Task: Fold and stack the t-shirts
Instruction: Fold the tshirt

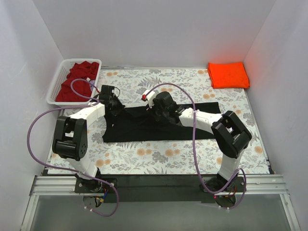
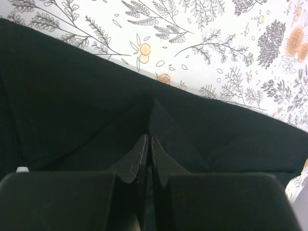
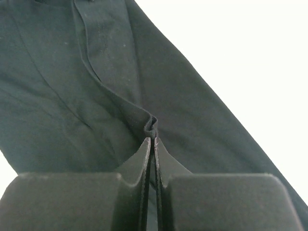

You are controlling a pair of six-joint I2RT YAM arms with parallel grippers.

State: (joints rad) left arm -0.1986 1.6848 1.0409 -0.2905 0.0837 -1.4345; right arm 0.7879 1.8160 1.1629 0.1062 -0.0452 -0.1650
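The black t-shirt (image 1: 159, 127) lies spread across the middle of the floral table. My left gripper (image 1: 115, 103) is shut on its far left edge; in the left wrist view the cloth (image 2: 72, 96) rises in a peak into the closed left gripper (image 2: 148, 139). My right gripper (image 1: 159, 111) is shut on the shirt's far edge near the middle; the right wrist view shows a pinched fold (image 3: 152, 126) of the shirt at the right gripper's (image 3: 152, 140) tips. The orange t-shirt (image 1: 228, 74) lies folded at the far right. The dark red t-shirt (image 1: 77, 82) sits crumpled in the basket.
The white slatted basket (image 1: 54, 89) stands at the far left corner. White walls close in the table on three sides. The floral table cover (image 1: 168, 154) is bare along the near edge, in front of the black shirt.
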